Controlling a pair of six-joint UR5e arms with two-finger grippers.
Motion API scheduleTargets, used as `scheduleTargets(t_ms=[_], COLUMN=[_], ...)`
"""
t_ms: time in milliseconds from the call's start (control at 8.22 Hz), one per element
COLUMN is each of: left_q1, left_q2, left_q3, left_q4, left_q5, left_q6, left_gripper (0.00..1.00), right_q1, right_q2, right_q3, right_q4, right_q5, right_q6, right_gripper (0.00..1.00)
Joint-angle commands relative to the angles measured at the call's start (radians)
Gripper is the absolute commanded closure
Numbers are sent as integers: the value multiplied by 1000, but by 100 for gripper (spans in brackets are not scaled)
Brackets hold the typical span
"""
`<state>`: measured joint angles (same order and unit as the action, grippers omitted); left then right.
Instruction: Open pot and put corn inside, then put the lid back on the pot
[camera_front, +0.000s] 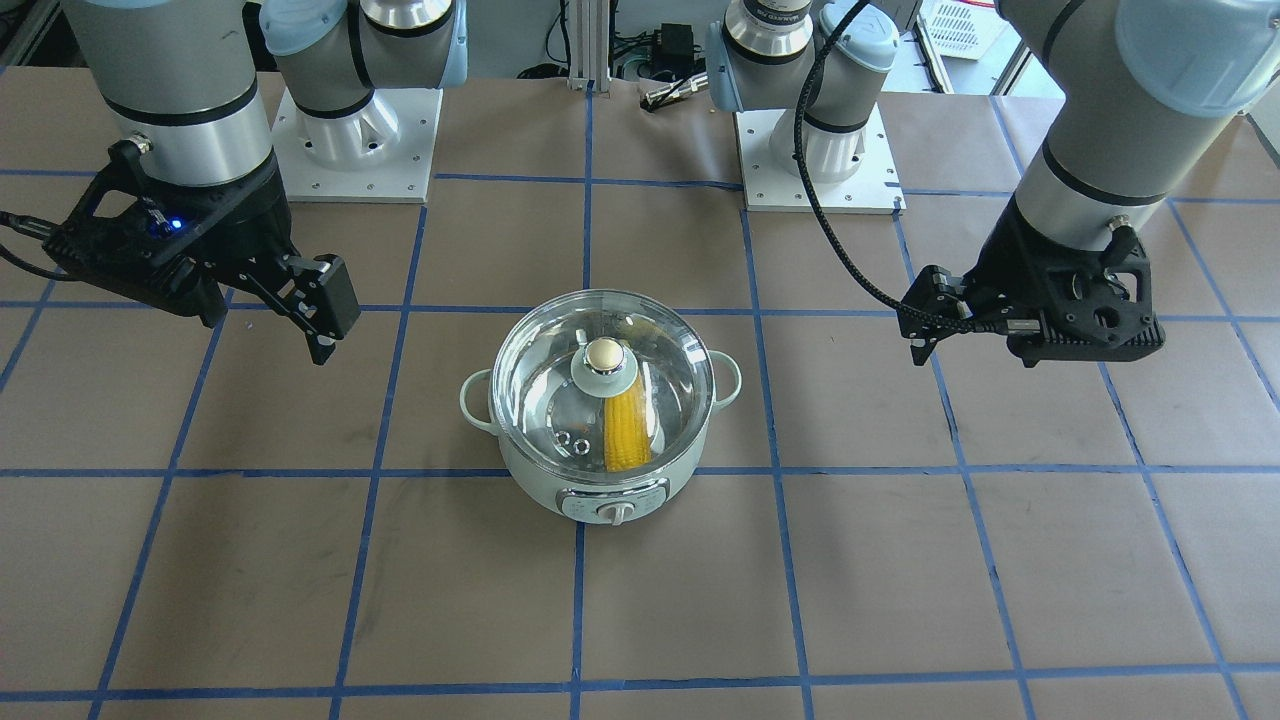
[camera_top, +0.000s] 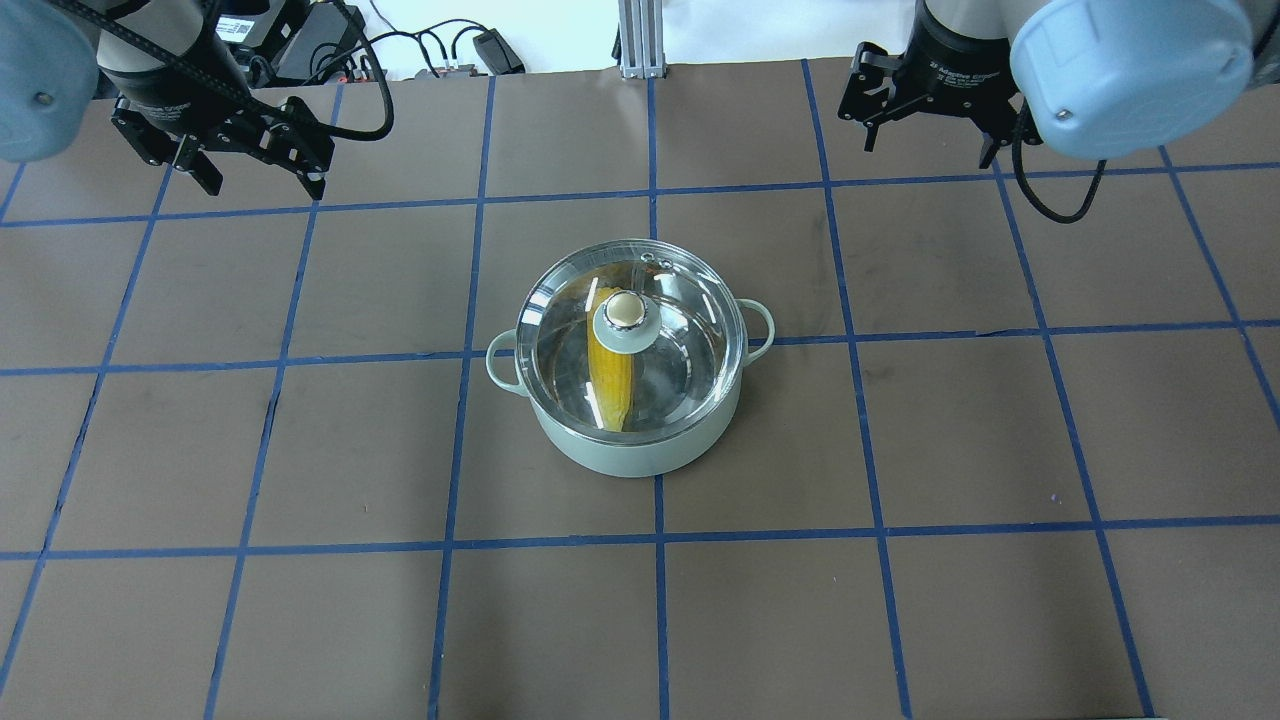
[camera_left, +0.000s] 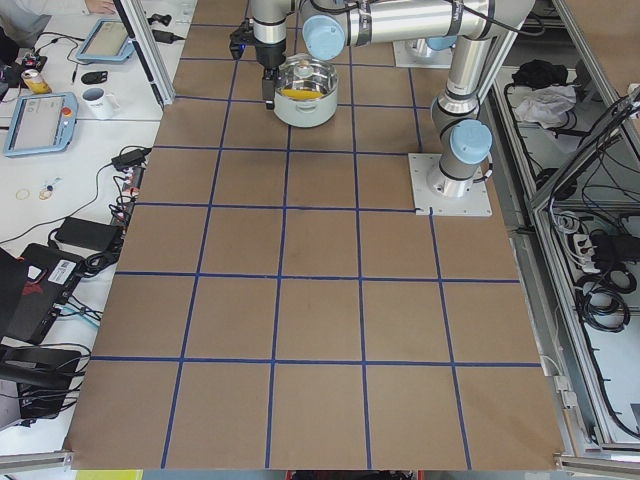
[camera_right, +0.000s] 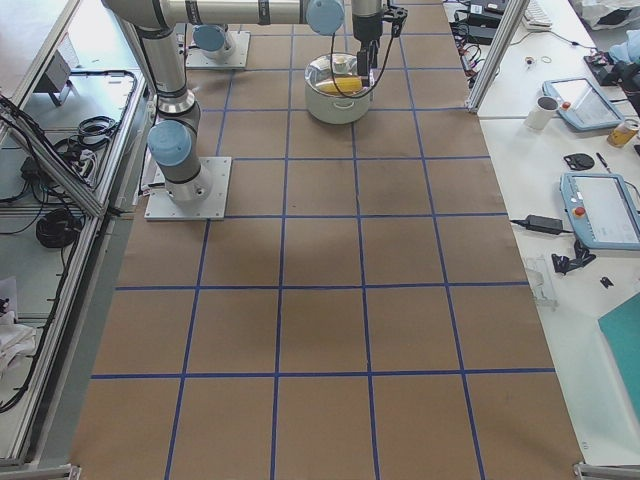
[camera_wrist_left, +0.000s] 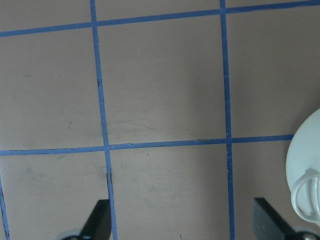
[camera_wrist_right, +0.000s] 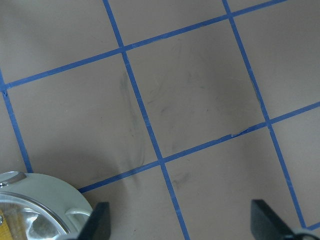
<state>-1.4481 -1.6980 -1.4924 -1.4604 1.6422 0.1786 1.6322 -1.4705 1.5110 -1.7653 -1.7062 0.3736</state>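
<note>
Brown table (camera_top: 300, 450) with blue lines holds the pot (camera_top: 640, 455) in the middle. Inside lies the corn (camera_top: 610, 380), under the lid (camera_top: 685, 295). Spread wide are the left gripper (camera_top: 262, 165), upper left, and the right gripper (camera_top: 930, 132), upper right.

Robotics lab: grid-taped table (camera_right: 320, 330), teach pendants (camera_right: 600, 210), loose cables (camera_left: 592, 258)

My left arm (camera_front: 1090, 130) and right arm (camera_front: 170, 90) are silver-grey tubes with black bands and pale blue joint caps (camera_top: 1130, 75), each bolted to a white, screw-dotted base plate (camera_front: 310, 180). I see the left gripper (camera_top: 265, 188) and right gripper (camera_top: 930, 150) in matte black, a braided black cable (camera_front: 830, 215) feeding the left, a blue light (camera_front: 172, 225) on the right.
</note>
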Motion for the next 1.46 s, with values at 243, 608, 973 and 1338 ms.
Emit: scheduleTargets(t_ms=[243,608,973,1338], left_q1=[-2,-2,-2,-2], left_q2=[-5,-2,-3,0], left_q3=[-2,-3,-3,-15], left_q4=[0,-2,-2,-2], left_q5=[-4,-1,-1,1], left_q6=[-8,-1,-1,1], left_gripper=[0,0,0,0], right_q1=[0,0,-5,-32], right_q2=[-1,-1,1,-39], right_q3=[0,-2,-6,-11], right_q4=[1,-3,-6,3], right_q5=[2,2,-1,29], right_q6=[-1,1,-2,-22], right_gripper=[0,0,0,0])
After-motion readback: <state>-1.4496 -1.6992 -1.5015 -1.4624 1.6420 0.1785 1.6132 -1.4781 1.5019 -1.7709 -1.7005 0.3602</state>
